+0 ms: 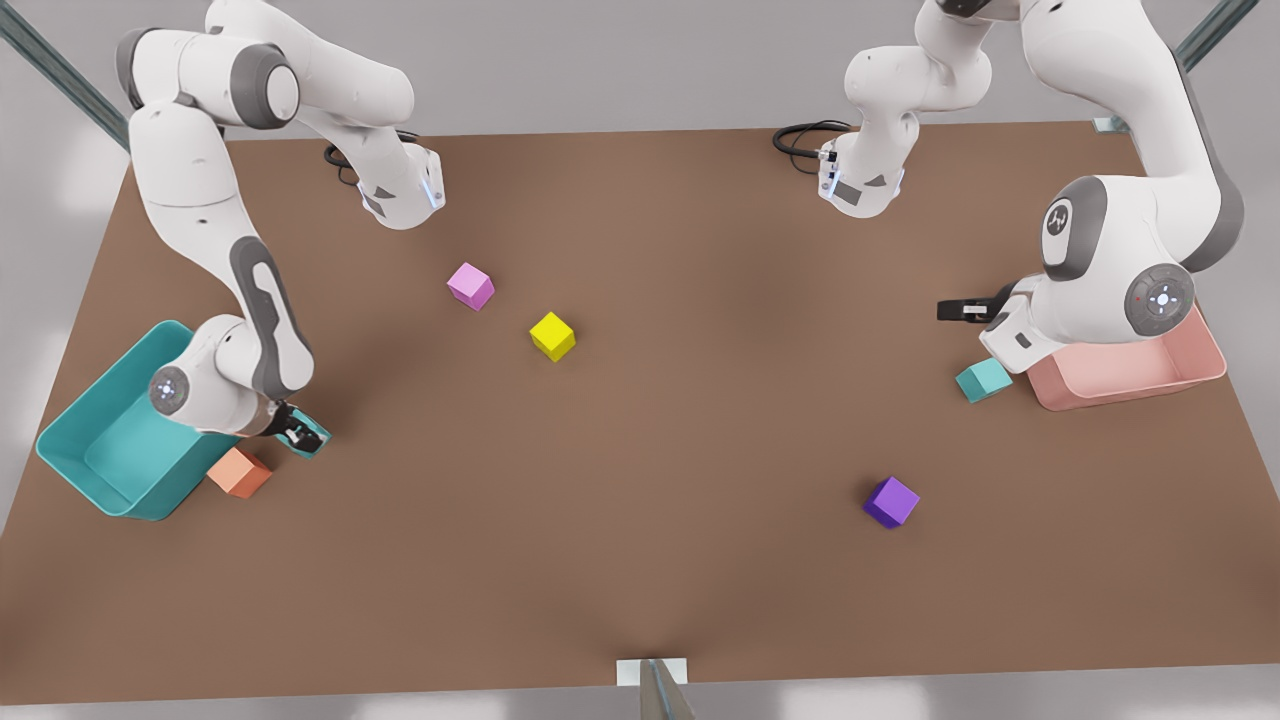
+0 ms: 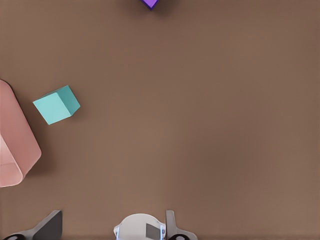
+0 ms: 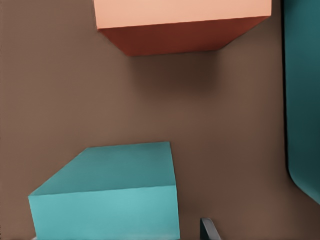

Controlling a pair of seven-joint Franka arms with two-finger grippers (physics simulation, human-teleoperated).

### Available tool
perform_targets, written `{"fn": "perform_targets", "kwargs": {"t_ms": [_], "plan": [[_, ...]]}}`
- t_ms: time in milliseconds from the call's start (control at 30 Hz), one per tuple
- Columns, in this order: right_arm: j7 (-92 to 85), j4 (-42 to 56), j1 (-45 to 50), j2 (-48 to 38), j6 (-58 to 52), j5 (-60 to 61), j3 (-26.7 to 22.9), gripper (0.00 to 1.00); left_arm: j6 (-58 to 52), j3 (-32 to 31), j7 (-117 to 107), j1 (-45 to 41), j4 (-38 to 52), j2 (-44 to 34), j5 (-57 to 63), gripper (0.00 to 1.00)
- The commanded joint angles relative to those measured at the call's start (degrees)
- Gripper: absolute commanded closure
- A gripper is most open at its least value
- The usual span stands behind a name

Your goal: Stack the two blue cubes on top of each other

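Right tool (image 1: pixel 298 434) down low at teal bin's (image 1: pixel 100 420) corner, second blue cube (image 3: pixel 107 197) directly beneath it, orange cube (image 1: pixel 239 472) just beside at 7 o'clock; finger state cannot be told. Left tool (image 1: pixel 965 310) hovers by pink bin (image 1: pixel 1130 380), fingers spread, first blue cube (image 1: pixel 983 380) just below at 5 o'clock. Cubes well apart across counter (image 1: pixel 700 450); each arm nearest own cube.

Right gripper (image 1: pixel 298 434) is down low at the front view's left, arm folded, wrist pointing down; finger state unclear. Left gripper (image 1: pixel 962 309) is held higher at the front view's right, elbow bent, fingers (image 2: pixel 50 226) spread apart.
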Motion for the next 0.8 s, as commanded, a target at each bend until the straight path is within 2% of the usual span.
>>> {"fn": "perform_targets", "kwargs": {"t_ms": [0,33,100,200,233,333,400,433,467,533,600,767], "plan": [[0.93,0.08,0.25,0.16,0.77,0.11,0.03,0.01,-0.03,-0.01,-0.01,0.04,0.02,-0.06,0.03,0.00],[0.93,0.26,0.25,0.43,0.94,0.02,0.03,0.04,-0.03,-0.01,-0.01,0.04,0.02,-0.06,0.03,0.00],[0.85,0.52,0.25,0.60,0.94,0.02,0.03,0.21,-0.03,-0.09,-0.01,0.04,0.02,-0.06,0.03,0.00],[0.41,1.14,0.16,1.22,0.68,0.02,0.03,0.27,-0.12,-0.01,-0.01,0.04,0.02,-0.06,0.03,0.00],[-0.47,1.58,0.16,1.13,0.33,0.02,0.03,0.34,-0.12,-0.01,-0.01,0.04,0.02,-0.06,0.03,0.00],[-0.56,1.93,0.25,0.69,-0.02,-0.07,0.38,0.41,-0.03,-0.01,-0.01,0.04,0.02,-0.06,0.03,0.00],[-0.56,2.02,0.25,-0.27,-1.17,0.02,1.44,0.41,-0.03,-0.01,0.08,0.04,0.02,-0.06,0.03,0.00],[-0.21,2.19,0.25,-1.68,-2.75,0.19,3.98,0.41,-0.03,-0.01,0.08,0.04,0.02,0.03,0.03,0.00],[0.40,2.54,0.25,-2.82,-4.67,1.50,6.69,0.41,-0.12,-0.01,0.08,0.04,0.02,0.03,0.03,0.00],[6.98,6.23,1.04,-3.71,-7.67,2.39,15.84,0.40,-0.03,-0.01,0.08,0.13,0.02,0.30,0.03,0.00],[10.69,12.64,9.47,-1.34,-7.41,2.83,16.73,0.39,-0.03,-0.01,0.08,0.04,0.02,0.30,0.03,0.00],[31.42,40.42,30.22,17.30,-4.95,1.51,15.94,0.39,0.41,0.08,-0.36,0.39,0.55,0.91,0.64,0.00]]}}
